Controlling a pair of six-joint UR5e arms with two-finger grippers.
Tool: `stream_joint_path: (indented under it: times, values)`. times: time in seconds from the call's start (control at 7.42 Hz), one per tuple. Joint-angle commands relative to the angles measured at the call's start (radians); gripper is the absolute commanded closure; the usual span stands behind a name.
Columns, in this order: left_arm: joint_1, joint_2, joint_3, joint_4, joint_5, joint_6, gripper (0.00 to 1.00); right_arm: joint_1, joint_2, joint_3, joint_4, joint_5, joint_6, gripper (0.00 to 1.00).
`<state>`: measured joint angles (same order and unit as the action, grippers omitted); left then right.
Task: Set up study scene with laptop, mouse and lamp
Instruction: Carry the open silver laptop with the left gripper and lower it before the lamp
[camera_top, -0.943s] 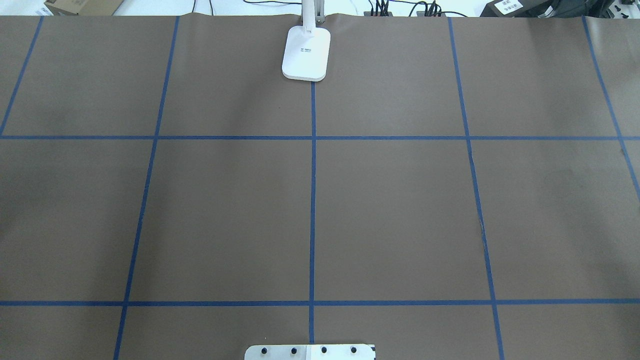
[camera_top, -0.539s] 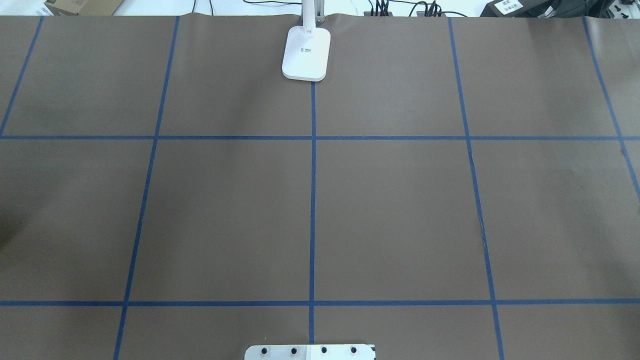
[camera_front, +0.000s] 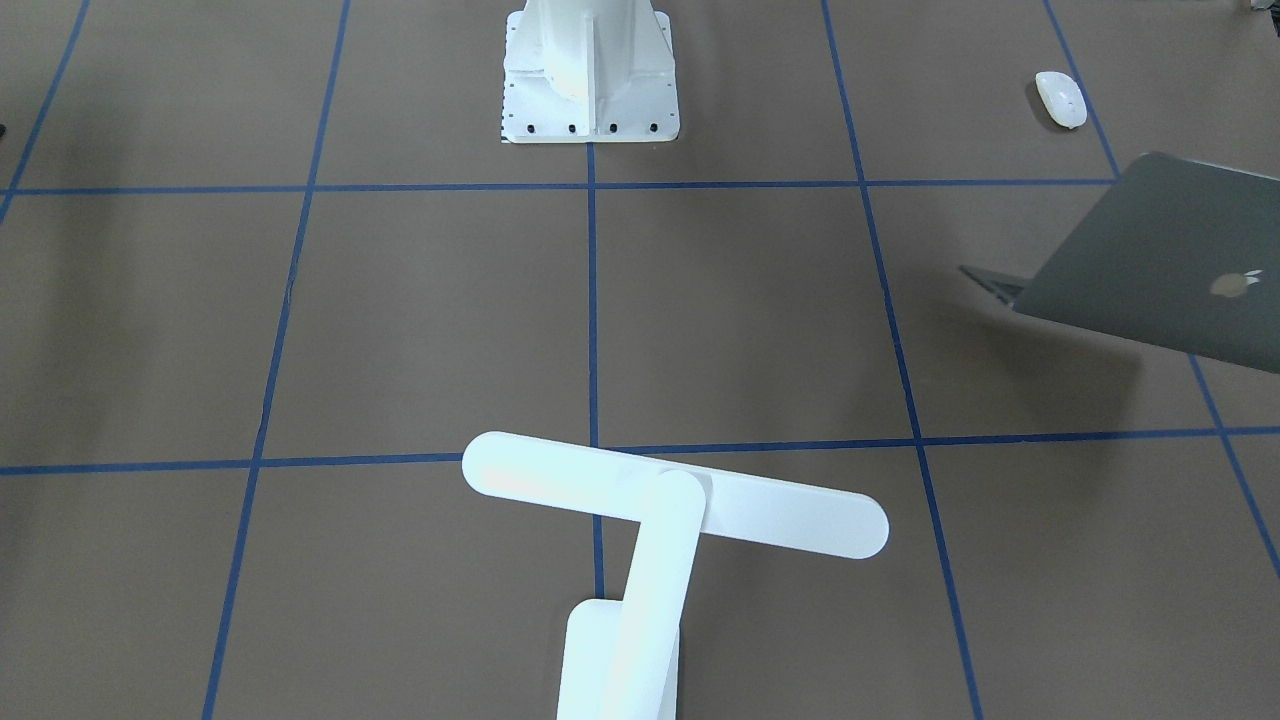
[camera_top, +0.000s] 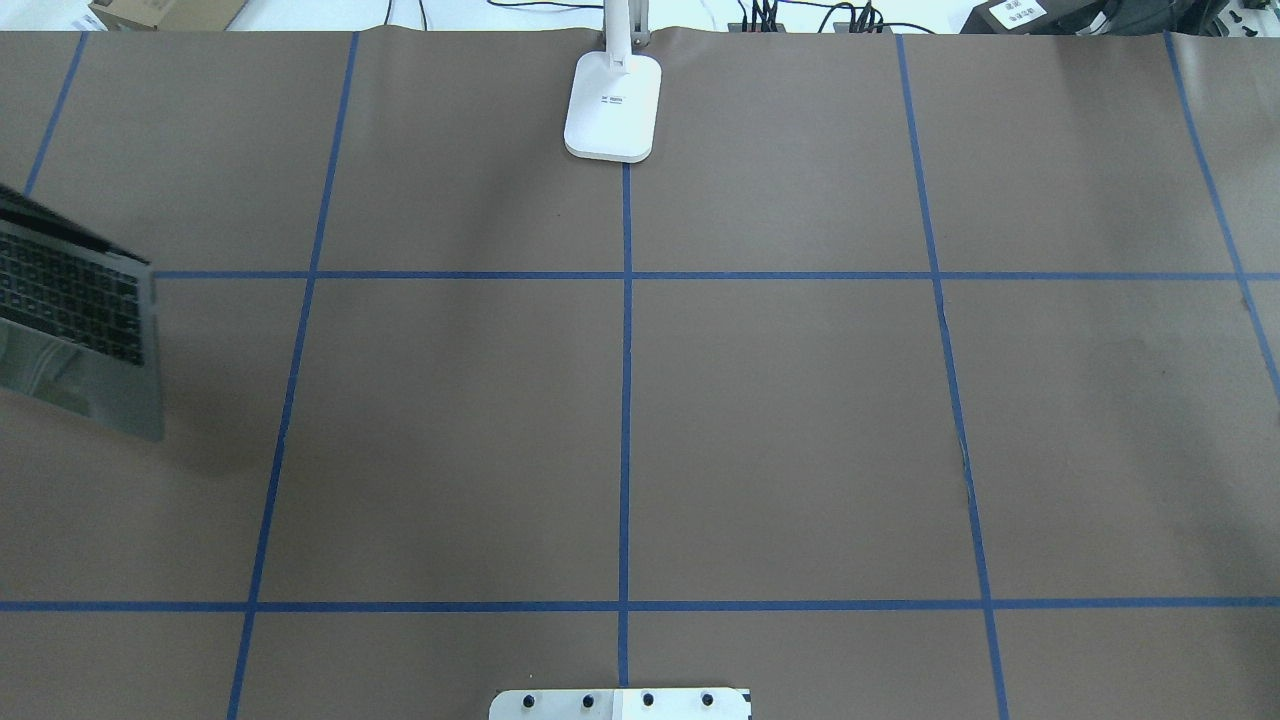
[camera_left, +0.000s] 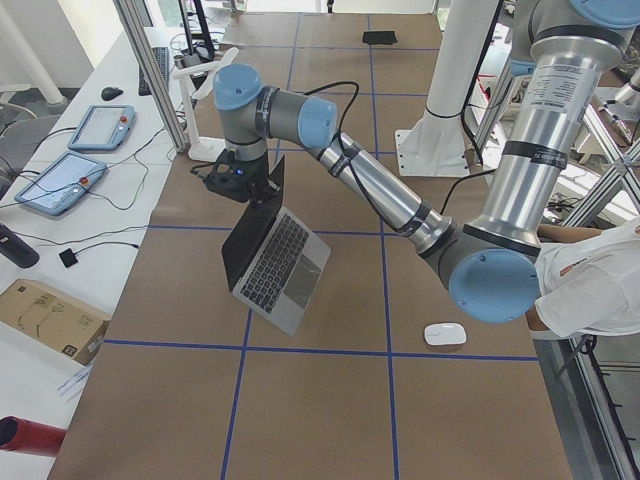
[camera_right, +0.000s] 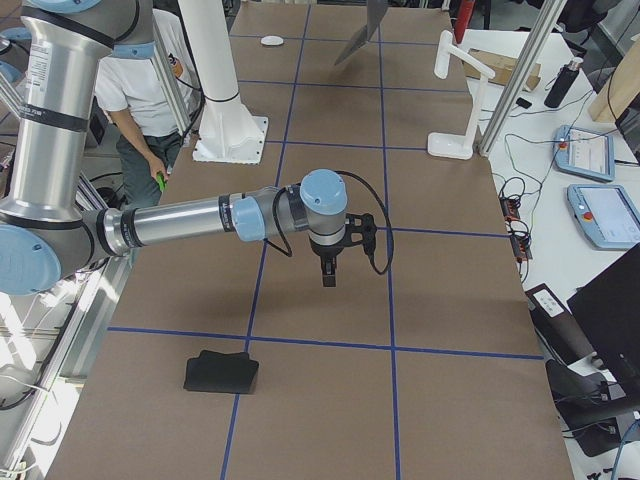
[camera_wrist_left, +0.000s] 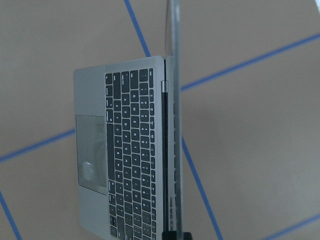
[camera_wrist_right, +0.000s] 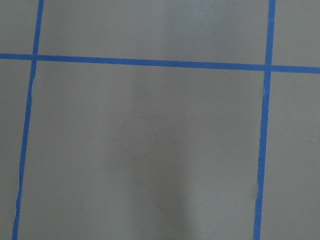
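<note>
The dark-grey laptop (camera_left: 275, 260) is open, with black keys and trackpad showing in the left wrist view (camera_wrist_left: 125, 155). It shows at the left edge of the overhead view (camera_top: 80, 320) and, lid outward, at the right of the front view (camera_front: 1170, 270), with a shadow under it. My left gripper (camera_left: 243, 185) is shut on the top edge of its lid. The white mouse (camera_front: 1061, 99) lies near the robot's left side (camera_left: 444, 334). The white lamp (camera_front: 675, 505) stands at the far middle edge, base (camera_top: 612, 105) on the table. My right gripper (camera_right: 328, 275) hangs over bare table; it is open.
The white bolted pedestal (camera_front: 590, 70) stands at the robot's middle edge. A flat black pad (camera_right: 220, 372) lies near the table's right end. A person (camera_right: 140, 90) stands behind the robot. Blue tape lines grid the brown table (camera_top: 800, 420).
The laptop has come into the overhead view from the left edge; before, only a faint shadow showed there. The lamp has not moved.
</note>
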<state>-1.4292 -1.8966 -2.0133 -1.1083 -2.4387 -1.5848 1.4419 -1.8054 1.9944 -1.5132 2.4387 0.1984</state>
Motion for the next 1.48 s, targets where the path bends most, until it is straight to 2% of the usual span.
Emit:
stream_joint_path:
  times: [0.0,0.27,0.4,0.67,0.94,1.21,1.35]
  values:
    - [0.184,-0.137,-0.088,-0.001,0.004,-0.396,1.00,0.000,0.000,-0.005,0.001,0.003,0.003,0.01]
    - [0.393,-0.296,-0.067,-0.005,0.122,-0.693,1.00,0.000,0.003,-0.029,0.001,-0.001,0.004,0.01]
    - [0.482,-0.382,-0.015,-0.011,0.197,-0.787,1.00,0.000,0.006,-0.037,0.001,-0.001,0.004,0.01]
    - [0.556,-0.548,0.184,-0.045,0.236,-0.874,1.00,-0.002,0.011,-0.042,0.001,0.000,0.004,0.01]
    - [0.584,-0.597,0.357,-0.232,0.280,-0.974,1.00,-0.002,0.011,-0.049,0.001,0.000,0.004,0.01]
    - [0.604,-0.698,0.555,-0.327,0.325,-1.009,1.00,-0.002,0.011,-0.052,0.001,0.000,0.004,0.01]
    - [0.604,-0.697,0.608,-0.376,0.331,-1.000,1.00,-0.002,0.011,-0.060,0.001,0.000,0.003,0.01]
